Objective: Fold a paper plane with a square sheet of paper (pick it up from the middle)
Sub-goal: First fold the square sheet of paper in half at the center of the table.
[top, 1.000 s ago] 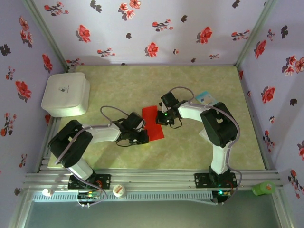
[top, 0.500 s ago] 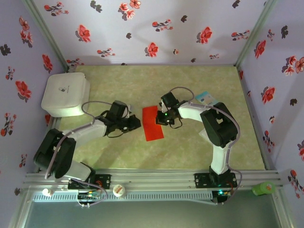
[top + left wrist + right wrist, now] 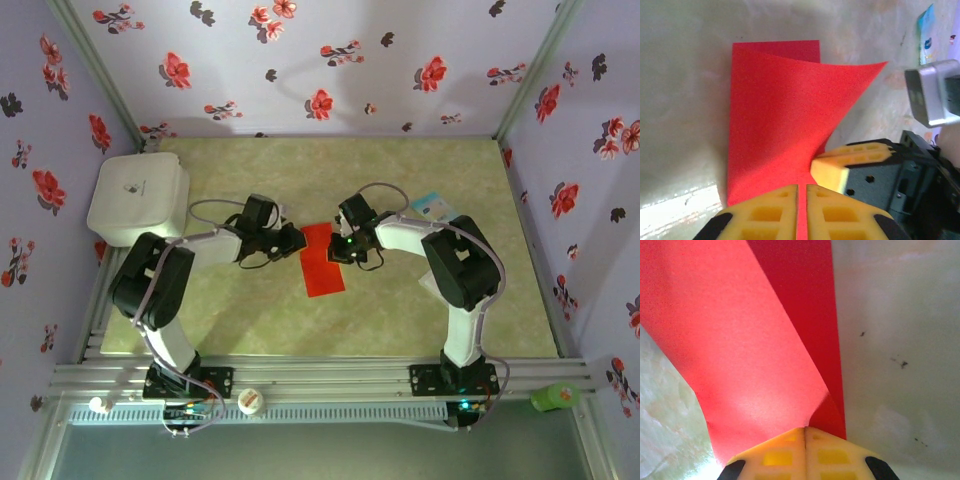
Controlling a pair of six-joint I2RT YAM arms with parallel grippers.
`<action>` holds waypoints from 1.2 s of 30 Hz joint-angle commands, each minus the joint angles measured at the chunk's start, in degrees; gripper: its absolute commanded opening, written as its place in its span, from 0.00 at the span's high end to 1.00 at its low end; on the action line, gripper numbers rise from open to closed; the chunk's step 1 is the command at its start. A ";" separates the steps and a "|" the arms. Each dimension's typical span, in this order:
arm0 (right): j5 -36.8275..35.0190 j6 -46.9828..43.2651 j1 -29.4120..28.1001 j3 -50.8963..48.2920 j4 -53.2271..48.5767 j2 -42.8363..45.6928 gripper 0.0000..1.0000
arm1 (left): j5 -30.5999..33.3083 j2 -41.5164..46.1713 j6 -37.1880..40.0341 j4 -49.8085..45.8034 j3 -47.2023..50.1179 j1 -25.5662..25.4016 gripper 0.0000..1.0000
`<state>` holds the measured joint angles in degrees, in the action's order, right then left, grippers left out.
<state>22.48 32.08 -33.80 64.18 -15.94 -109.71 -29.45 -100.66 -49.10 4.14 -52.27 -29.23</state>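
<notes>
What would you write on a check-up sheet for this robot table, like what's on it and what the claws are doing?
Surface: pale green marbled table, a few small dark specks.
Job's things: red paper at mid-table, folded over, its top layer lifted and curling.
Clutter: white box at far left; light-blue packet beside the right arm; green thing and white cap on the front rail.
Claws: left claw slightly open above the paper's edge; right claw shut on it from the opposite side.
Cables: grey cable loops above the left arm, another above the right.
Surroundings: lilac walls with red flowers.
</notes>
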 commanded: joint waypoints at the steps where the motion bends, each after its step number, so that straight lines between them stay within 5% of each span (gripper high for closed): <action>1: -5.10 -0.08 0.23 -1.87 -7.44 -2.31 1.00 | -1.44 -2.99 1.10 2.12 -1.52 0.36 0.87; 12: -5.14 -0.26 0.23 -2.97 -7.17 -2.34 1.00 | 1.78 -8.65 3.61 -1.94 -0.70 1.18 0.89; 29: -5.46 -0.13 0.23 -2.77 -7.41 -2.27 1.00 | -0.33 -5.60 2.43 -6.38 -7.61 1.75 0.89; 36: -5.45 -0.17 0.23 -2.86 -7.38 -2.33 1.00 | -0.33 -9.62 2.13 -4.91 -7.32 2.51 1.00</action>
<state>22.48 32.08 -33.80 64.10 -15.90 -109.71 -29.21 -107.87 -47.42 -0.69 -59.53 -27.68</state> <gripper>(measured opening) 0.047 0.052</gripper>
